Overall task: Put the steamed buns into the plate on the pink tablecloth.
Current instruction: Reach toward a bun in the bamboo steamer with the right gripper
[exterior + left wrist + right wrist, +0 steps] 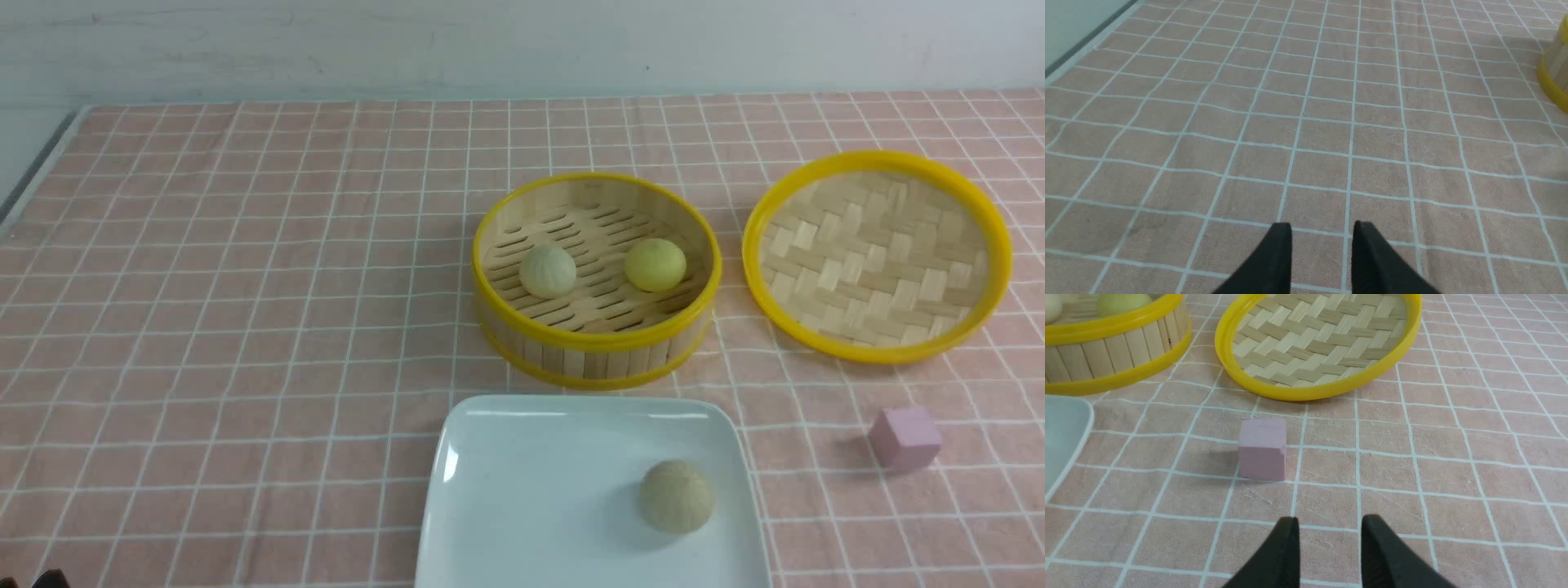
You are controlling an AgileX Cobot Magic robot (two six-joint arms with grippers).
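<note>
**Front view**
- Cloth: salmon-pink tablecloth (245, 327) with thin white grid lines, spread over the whole table.
- Plate: glossy white square plate (506, 490) with rounded corners and raised rim, at the near edge, just in front of the basket.
- Bun on plate: one round greyish-beige steamed bun (677, 496), resting on the right half of the plate.
- Basket: round yellow-rimmed bamboo basket (596, 351), uncovered, behind the plate.
- Buns in basket: pleated greyish-beige steamed bun (548, 271) at left, smooth pale yellow steamed bun (655, 265) at right, set apart from each other.
- Lid: yellow-rimmed woven bamboo lid (878, 255), lying inside-up, right of the basket, near but not touching.
- Cube: small pink cube (904, 438), on the cloth right of the plate.

**Left wrist view**
- Left gripper (1322, 224): black fingers parted by a moderate gap, nothing between them, bare tablecloth beneath.
- Basket: only a slice of wall visible, well apart.

**Right wrist view**
- Right gripper (1329, 518): black fingers parted by a moderate gap, holding nothing.
- Cube: near the fingertips, untouched.
- Beyond the cube: lid and basket.
- Plate: one corner in view.
</note>
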